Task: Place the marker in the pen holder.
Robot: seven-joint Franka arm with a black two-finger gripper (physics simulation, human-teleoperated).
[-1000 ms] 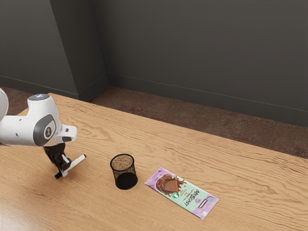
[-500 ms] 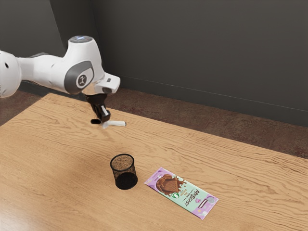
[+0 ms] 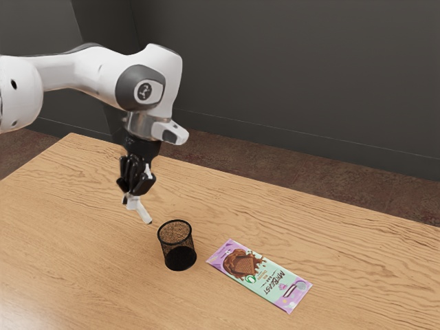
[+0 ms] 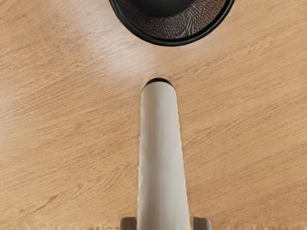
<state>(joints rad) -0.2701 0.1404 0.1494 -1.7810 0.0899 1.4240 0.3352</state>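
The hand [image 3: 133, 199], clamped on the marker [image 3: 143, 212], has come nearer the holder [image 3: 177, 249] and tipped the marker's free end downward, just off the exterior view's left of it, so a short carry over the opening, then lowering, likely remains.

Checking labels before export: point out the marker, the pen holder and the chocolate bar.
marker [image 4: 162, 158]: wrist view, on the white barrel, near its middle
pen holder [image 3: 177, 246]: exterior view, on the mesh side wall
chocolate bar [image 3: 259, 275]: exterior view, on the middle of the wrapper
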